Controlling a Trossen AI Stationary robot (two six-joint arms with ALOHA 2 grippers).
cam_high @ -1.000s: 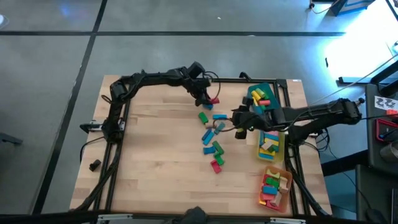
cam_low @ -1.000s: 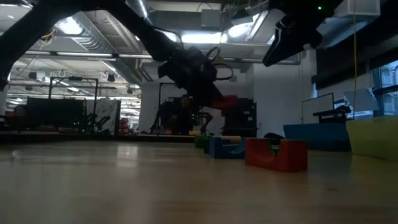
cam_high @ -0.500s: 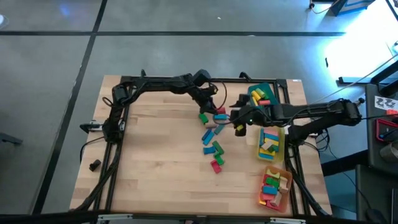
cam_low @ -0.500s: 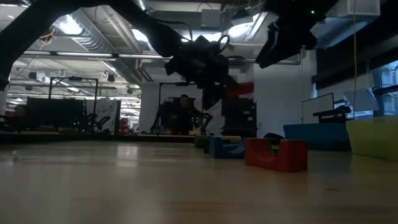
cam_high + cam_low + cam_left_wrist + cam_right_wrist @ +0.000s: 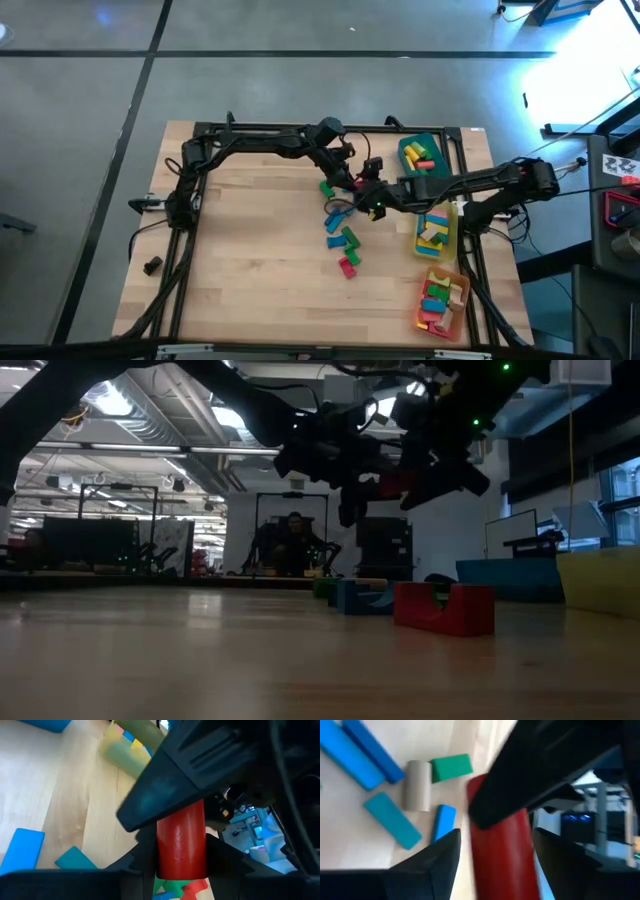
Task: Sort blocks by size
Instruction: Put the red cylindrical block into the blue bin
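A red cylinder block (image 5: 181, 837) hangs in the air over the far middle of the table, with my left gripper (image 5: 181, 867) shut on it. My right gripper (image 5: 497, 865) has come up from the table's right and stands open, one finger on each side of the same cylinder (image 5: 502, 855). In the low view the cylinder (image 5: 398, 485) shows between the two dark hands. Below them loose blocks (image 5: 340, 228) lie flat on the wood: blue, green, red and one plain cylinder (image 5: 417, 785). My left gripper pinches the red cylinder by its round sides at the near end (image 5: 180, 870), between its two fingers. The cylinder sticks out ahead along the fingers, lifted clear of the table. My right gripper's fingers (image 5: 440, 860) flank the cylinder's other end; I cannot tell whether they touch it.
Three trays with blocks stand in a row along the right edge: teal (image 5: 436, 142) at the far end, yellow (image 5: 450, 232) in the middle, orange (image 5: 462, 292) nearest. A small dark lump (image 5: 152, 265) lies at the near left. Bare wood spreads over the left half.
My left gripper has carried the red cylinder toward the table's right and a little up. My right gripper has come down and toward the table's left, rolling as it went, until its fingers stand around the cylinder.
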